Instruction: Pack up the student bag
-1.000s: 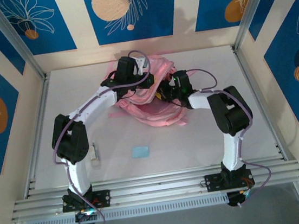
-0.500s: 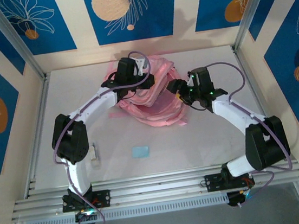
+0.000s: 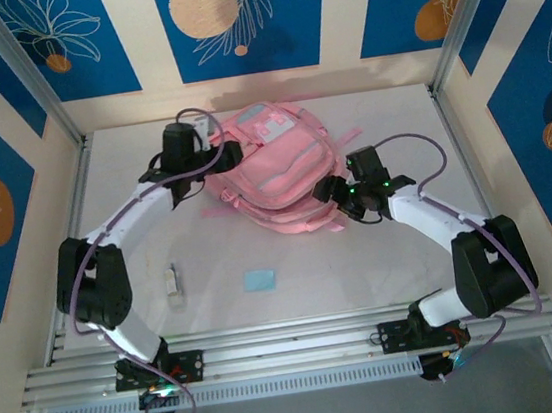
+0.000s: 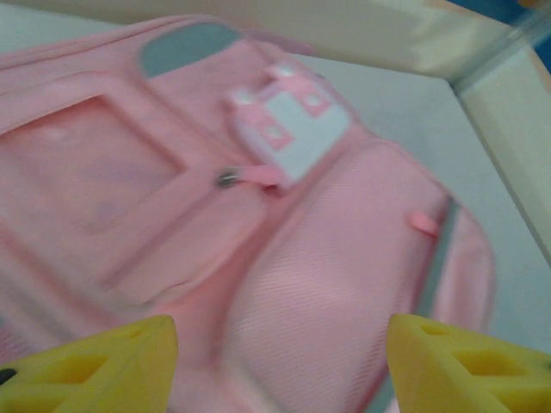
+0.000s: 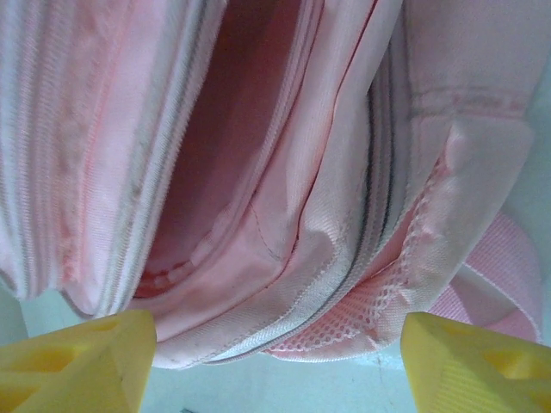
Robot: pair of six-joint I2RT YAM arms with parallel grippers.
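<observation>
Soft pink student bag [image 3: 274, 171] lies flat at the desk's [image 3: 393, 253] 12 o'clock end.
It looks light and floppy (it may sag if pinched), so grab the thick zip edge of its open mouth at 5 o'clock. The left tool [image 4: 277, 366] at its 9 o'clock and the right tool [image 5: 275, 366] at its 5 o'clock are both spread, holding nothing. A small blue thing [image 3: 260, 280] lies at its 6 o'clock.

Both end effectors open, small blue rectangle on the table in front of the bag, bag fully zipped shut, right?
Not zipped: the right wrist view shows the student bag gaping open. Left end effector and right end effector are open; the small blue rectangle lies on the table before the bag.
</observation>
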